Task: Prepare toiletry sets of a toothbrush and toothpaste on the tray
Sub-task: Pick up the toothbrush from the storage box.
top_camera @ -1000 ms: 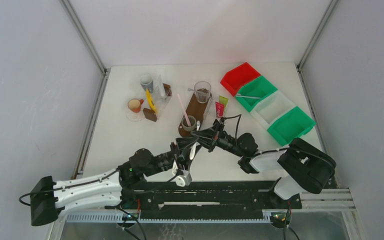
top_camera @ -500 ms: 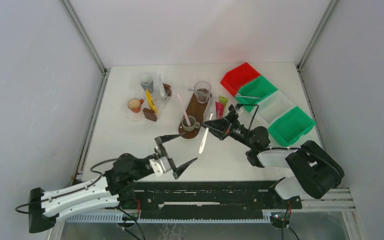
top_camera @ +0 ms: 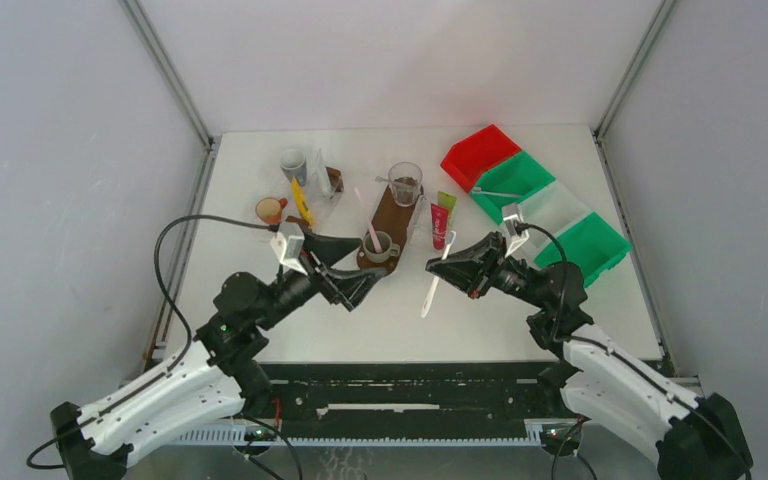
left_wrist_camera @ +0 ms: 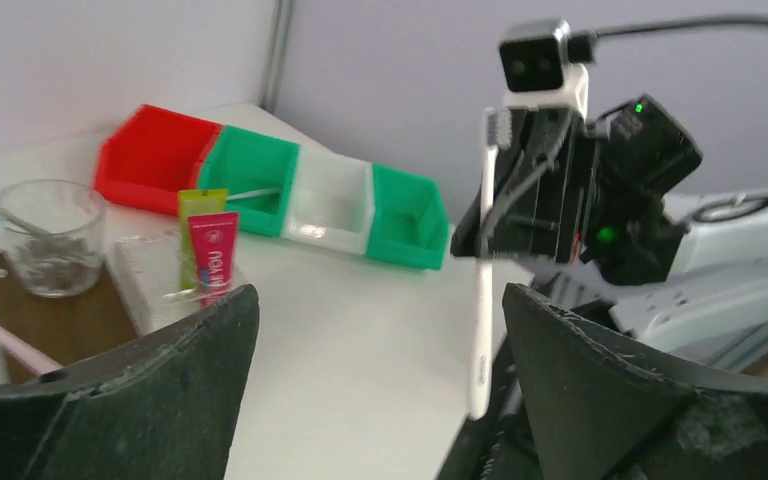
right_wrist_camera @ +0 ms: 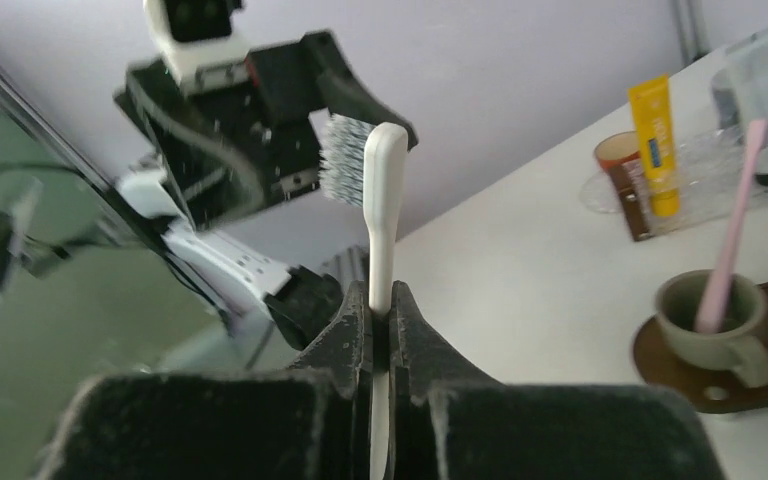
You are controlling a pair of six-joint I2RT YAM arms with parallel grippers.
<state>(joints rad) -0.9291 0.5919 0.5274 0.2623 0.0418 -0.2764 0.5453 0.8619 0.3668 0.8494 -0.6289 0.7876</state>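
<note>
Two-arm station, seen from overhead and from both wrists. The right gripper (top_camera: 438,268) is closed tight on a white toothbrush (top_camera: 428,298). In the right wrist view its jaws (right_wrist_camera: 380,295) pinch the narrow neck just under the bristled head (right_wrist_camera: 385,170), with no gap showing beside the plastic. The left wrist view shows this brush (left_wrist_camera: 480,330) held roughly upright, head uppermost and the long handle hanging free below the jaws. It is clear of the table (top_camera: 230,190), in the air between the brown tray (top_camera: 392,212) and the row of bins (top_camera: 550,210).

The left gripper (top_camera: 370,258) stands wide apart. Its two black fingers (left_wrist_camera: 610,400) frame the lower corners of its own view, and nothing is between or touching them.

The pink-red toothpaste tube (top_camera: 439,222) and the lime-green tube (top_camera: 446,200) lie side by side just right of the brown tray, near the red bin (top_camera: 478,155). On the tray, a pink toothbrush (top_camera: 367,222) leans in a grey-green cup (top_camera: 377,245).
</note>
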